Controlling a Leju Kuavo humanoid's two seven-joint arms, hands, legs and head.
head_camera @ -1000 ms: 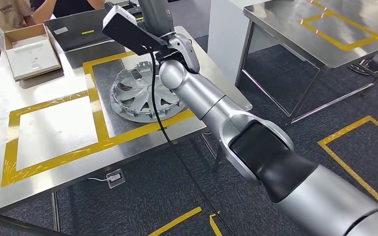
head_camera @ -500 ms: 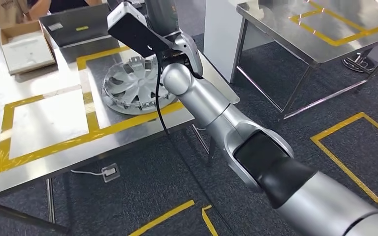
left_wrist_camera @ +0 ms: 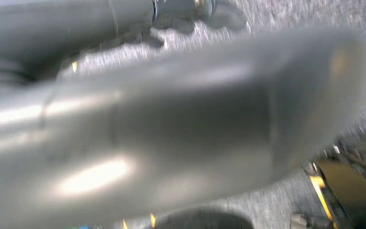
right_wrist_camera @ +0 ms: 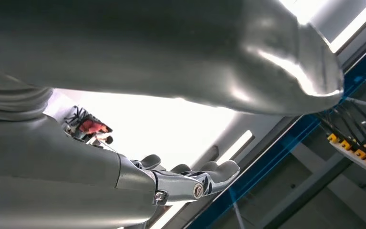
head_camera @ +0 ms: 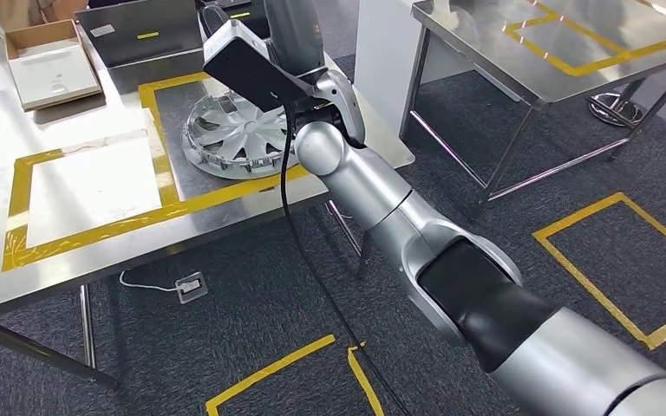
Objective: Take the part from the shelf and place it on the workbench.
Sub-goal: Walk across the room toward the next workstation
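Already the part, a silver wheel cover, lies flat on the desk at upper left, beside the raised right hand, fingers loosely spread, holding nothing.

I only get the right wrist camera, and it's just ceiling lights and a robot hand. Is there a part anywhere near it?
Observer: Yes. The head view shows a silver hubcap lying flat on a steel table, and the right arm reaches out over it.
Operator: Is it anywhere special on the table?
Observer: It lies inside a rectangle of yellow tape.
Operator: Anything else on that table?
Observer: An open cardboard box sits at the far left, with something flat and white in it.
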